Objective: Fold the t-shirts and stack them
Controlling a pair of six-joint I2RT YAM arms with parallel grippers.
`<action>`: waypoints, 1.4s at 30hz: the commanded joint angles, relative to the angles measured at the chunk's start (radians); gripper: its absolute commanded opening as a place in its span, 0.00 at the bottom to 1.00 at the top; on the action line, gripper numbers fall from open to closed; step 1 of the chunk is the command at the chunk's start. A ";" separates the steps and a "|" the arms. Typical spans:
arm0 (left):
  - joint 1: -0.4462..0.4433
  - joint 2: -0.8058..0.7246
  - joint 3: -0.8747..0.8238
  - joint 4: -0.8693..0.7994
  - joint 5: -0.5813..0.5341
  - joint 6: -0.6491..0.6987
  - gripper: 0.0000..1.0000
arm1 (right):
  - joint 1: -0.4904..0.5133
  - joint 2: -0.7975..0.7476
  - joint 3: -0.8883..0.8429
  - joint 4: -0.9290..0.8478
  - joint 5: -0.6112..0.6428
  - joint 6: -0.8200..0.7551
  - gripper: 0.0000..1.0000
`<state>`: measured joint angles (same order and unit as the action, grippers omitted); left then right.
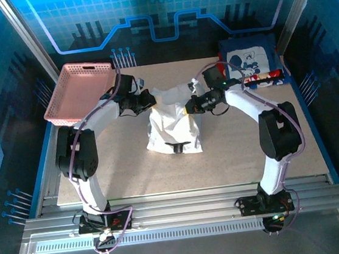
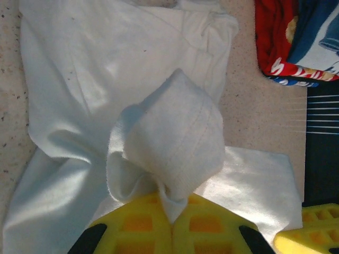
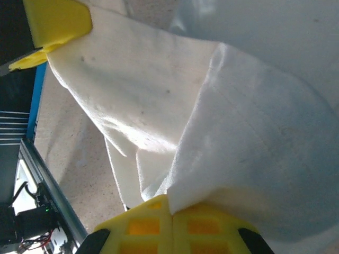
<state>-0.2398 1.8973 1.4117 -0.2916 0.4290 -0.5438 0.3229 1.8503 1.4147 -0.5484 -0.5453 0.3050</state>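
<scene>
Speckled tabletop carries the white t-shirt, bunched between my jaws; my left gripper and right gripper each clamp a part of it, raised, I judge, for a fold. Folded shirts sit stacked beyond my right jaws.

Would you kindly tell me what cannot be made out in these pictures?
White cloth t-shirt: black print, top view, mostly hidden by its folds.
Pile under the navy cartoon-print cloth t-shirt: shirt count, too small in top view, cut off by the left wrist view's edge.
Speckled table: right wrist view, white cloth covers most.
</scene>
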 commanded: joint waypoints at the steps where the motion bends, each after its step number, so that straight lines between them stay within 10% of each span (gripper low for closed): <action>1: 0.006 0.076 0.055 -0.006 0.047 0.040 0.00 | -0.029 0.050 0.054 -0.073 0.028 -0.032 0.02; 5: 0.010 0.130 0.058 0.001 0.032 0.034 0.10 | -0.038 0.105 0.064 -0.094 0.058 -0.031 0.06; 9: 0.038 0.125 0.035 0.005 0.011 -0.015 0.50 | -0.040 0.142 0.076 -0.092 0.076 -0.003 0.43; 14: 0.071 -0.069 -0.067 -0.021 -0.036 -0.037 0.70 | -0.037 -0.013 -0.036 -0.033 0.125 0.050 0.66; 26: 0.020 -0.474 -0.609 0.061 0.076 -0.178 0.67 | 0.088 -0.412 -0.448 -0.065 0.152 0.197 0.74; 42: -0.091 -0.248 -0.646 0.174 0.034 -0.225 0.57 | 0.152 -0.206 -0.564 0.136 0.145 0.342 0.73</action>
<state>-0.3119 1.6165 0.7292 -0.1326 0.4751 -0.7609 0.4557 1.6020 0.8265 -0.4377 -0.3988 0.6151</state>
